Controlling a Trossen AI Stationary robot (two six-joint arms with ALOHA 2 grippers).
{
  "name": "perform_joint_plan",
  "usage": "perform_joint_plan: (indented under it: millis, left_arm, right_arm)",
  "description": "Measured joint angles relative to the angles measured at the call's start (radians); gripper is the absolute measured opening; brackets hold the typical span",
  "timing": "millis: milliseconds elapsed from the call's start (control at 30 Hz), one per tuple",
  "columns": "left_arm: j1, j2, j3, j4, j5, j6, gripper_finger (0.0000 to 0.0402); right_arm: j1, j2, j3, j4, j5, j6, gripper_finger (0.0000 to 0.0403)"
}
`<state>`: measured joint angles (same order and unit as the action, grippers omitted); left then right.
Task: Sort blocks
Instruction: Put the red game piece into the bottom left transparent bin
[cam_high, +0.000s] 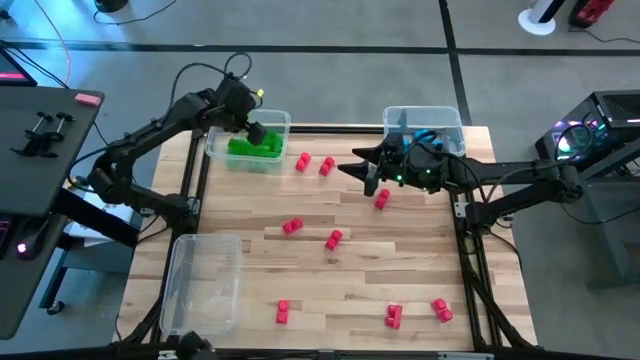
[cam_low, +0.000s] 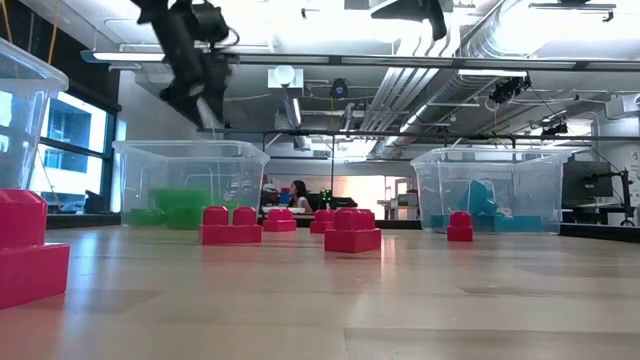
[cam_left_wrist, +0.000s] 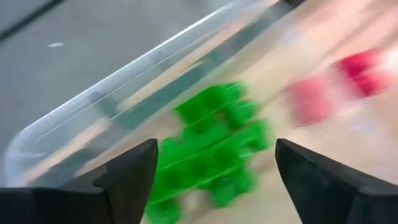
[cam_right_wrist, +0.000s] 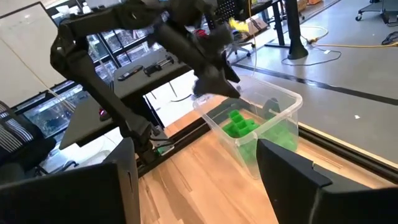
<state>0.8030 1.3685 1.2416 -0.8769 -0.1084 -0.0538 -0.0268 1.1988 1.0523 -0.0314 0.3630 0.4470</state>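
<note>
From above, the left claw (cam_high: 256, 131) is seen open over the bin (cam_high: 283, 124) at the far left of the tabletop (cam_high: 400, 270), the green blocks (cam_high: 252, 149) lying inside. The right claw (cam_high: 360, 170) hangs spread and empty near the far edge, beside the blue-block bin (cam_high: 452, 118). Red blocks (cam_high: 333, 239) are scattered mid-tabletop and along the near edge.

At table height, red blocks (cam_low: 352, 230) are lined up unsorted.

Through the left wrist, parted fingers (cam_left_wrist: 134, 171) frame green blocks (cam_left_wrist: 214, 146); probably a drop-off just made.

Through the right wrist, nothing is held. Next, a red block must be reached.
</note>
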Motion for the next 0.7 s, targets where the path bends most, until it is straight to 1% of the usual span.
perform_joint_plan:
  millis: [100,133,167,233,333,467,567,633,700]
  left_arm:
    - [-0.042,-0.019,0.066,0.019,0.195,-0.054,0.0322]
    - [-0.078,-0.030,0.080,0.050,0.245,-0.064,0.0322]
    - [-0.127,-0.040,0.091,0.083,0.263,-0.064,0.0322]
    - [-0.253,-0.051,0.095,0.105,0.248,-0.021,0.0320]
    - [-0.474,-0.036,0.076,0.053,0.178,0.089,0.0319]
    - [-0.727,0.000,-0.029,0.042,0.115,0.134,0.0319]
    - [-0.837,0.047,-0.138,0.111,0.062,0.067,0.0319]
    - [-0.873,0.091,-0.197,0.179,0.044,0.001,0.0319]
    - [-0.893,0.139,-0.227,0.233,0.024,-0.062,0.0319]
  right_arm:
    - [-0.002,-0.002,0.000,0.000,0.000,-0.002,0.0204]
    - [-0.002,-0.005,0.000,0.000,0.000,-0.002,0.0204]
    - [-0.002,-0.011,0.000,-0.001,0.000,-0.003,0.0204]
    - [-0.002,-0.020,0.000,-0.001,-0.007,-0.009,0.0204]
    - [-0.002,-0.034,0.000,-0.006,-0.025,-0.010,0.0204]
    - [-0.002,-0.047,0.000,-0.022,-0.034,-0.010,0.0204]
    - [-0.002,-0.048,0.000,-0.043,-0.034,-0.010,0.0204]
    - [-0.002,-0.048,0.000,-0.058,-0.034,-0.010,0.0204]
    - [-0.004,-0.048,0.000,-0.061,-0.035,-0.010,0.0204]
